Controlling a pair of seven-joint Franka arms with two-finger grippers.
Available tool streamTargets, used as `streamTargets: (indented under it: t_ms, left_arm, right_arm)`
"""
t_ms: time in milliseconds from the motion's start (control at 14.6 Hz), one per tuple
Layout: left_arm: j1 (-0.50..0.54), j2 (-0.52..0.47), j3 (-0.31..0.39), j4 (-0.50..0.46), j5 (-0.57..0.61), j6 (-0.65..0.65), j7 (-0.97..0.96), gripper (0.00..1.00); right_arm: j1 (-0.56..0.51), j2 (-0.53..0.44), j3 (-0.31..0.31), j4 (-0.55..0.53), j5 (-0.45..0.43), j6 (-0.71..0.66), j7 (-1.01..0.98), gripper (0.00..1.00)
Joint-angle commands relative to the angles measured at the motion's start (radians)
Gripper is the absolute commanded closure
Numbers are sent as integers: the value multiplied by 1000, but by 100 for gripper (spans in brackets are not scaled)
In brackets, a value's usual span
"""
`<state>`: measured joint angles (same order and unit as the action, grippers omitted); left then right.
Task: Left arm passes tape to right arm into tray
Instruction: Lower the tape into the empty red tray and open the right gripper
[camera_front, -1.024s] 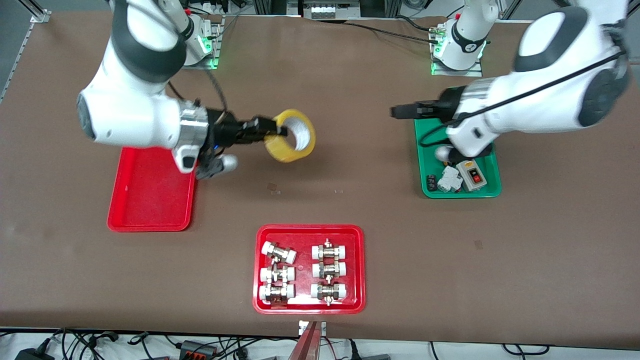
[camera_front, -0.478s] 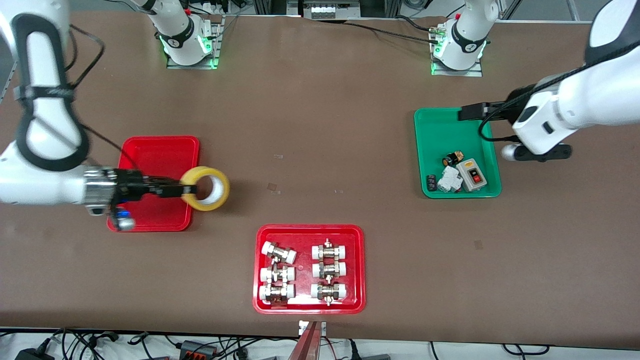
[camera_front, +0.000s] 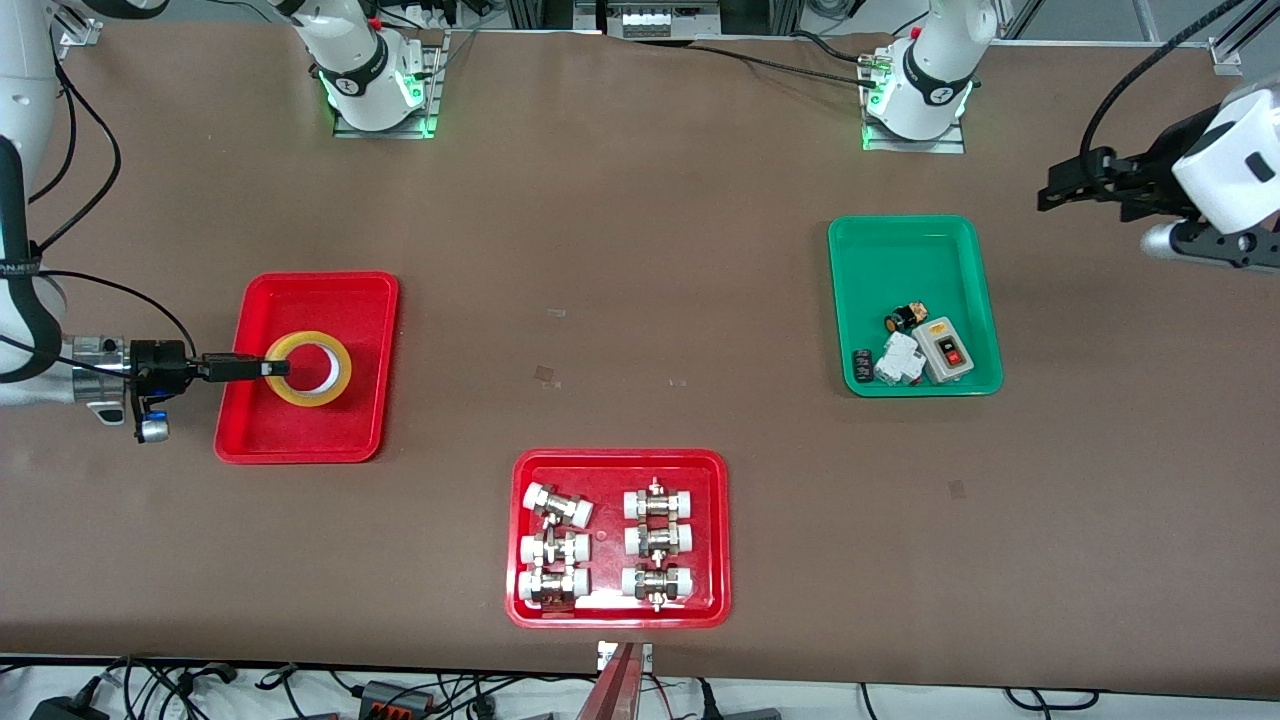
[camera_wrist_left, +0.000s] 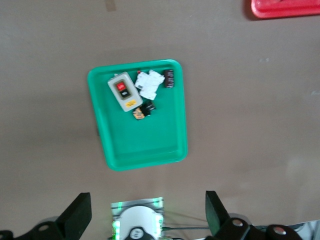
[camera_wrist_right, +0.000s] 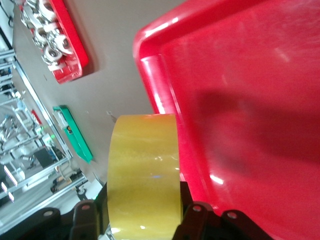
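The yellow tape roll (camera_front: 336, 384) is held in my right gripper (camera_front: 275, 368), which is shut on its rim. The roll lies nearly flat, hole up, low over the plain red tray (camera_front: 350, 300) at the right arm's end of the table. I cannot tell whether it touches the tray floor. In the right wrist view the tape (camera_wrist_right: 142, 170) fills the gap between the fingers, with the tray (camera_wrist_right: 250, 100) beside it. My left gripper (camera_front: 1045, 195) is open and empty, up over the table at the left arm's end. Its jaws stand wide apart in the left wrist view (camera_wrist_left: 145, 215).
A wider red tray (camera_front: 620, 456) with several pipe fittings sits near the front camera, mid-table. A green tray (camera_front: 900, 260) with a switch box and small parts lies toward the left arm's end; it also shows in the left wrist view (camera_wrist_left: 145, 145).
My right gripper carried the tape from mid-table toward the right arm's end and down over the plain red tray. My left gripper withdrew from over the green tray toward the left arm's end.
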<state>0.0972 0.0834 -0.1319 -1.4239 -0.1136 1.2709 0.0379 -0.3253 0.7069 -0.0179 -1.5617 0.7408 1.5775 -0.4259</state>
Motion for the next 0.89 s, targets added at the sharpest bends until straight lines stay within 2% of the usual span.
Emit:
streamTargets:
  t_ms: [0, 137, 341, 410, 478, 546, 819]
  left_arm:
    - [-31, -147, 81, -228, 40, 149, 163, 0]
    - [-43, -175, 87, -279, 77, 208, 188, 0]
    - [-45, -188, 97, -293, 80, 251, 182, 0]
    - [-45, -189, 97, -291, 81, 263, 175, 0]
    - [-42, -198, 97, -291, 95, 283, 175, 0]
    - [-39, -215, 97, -293, 119, 307, 175, 0]
    - [-39, -235, 97, -291, 129, 347, 172, 0]
  right_arm:
    - [-17, 31, 23, 17, -11, -27, -51, 73]
    - [-26, 37, 24, 2, -15, -27, -68, 72]
    - [-28, 55, 23, -1, -37, -18, -102, 70]
    - [-28, 56, 23, 0, -40, -16, -103, 63]
    - [-26, 56, 23, 2, -53, -10, -102, 35]
    - [-24, 56, 24, 2, -60, 1, -102, 0]
    - [-12, 59, 24, -6, -107, 36, -120, 0]
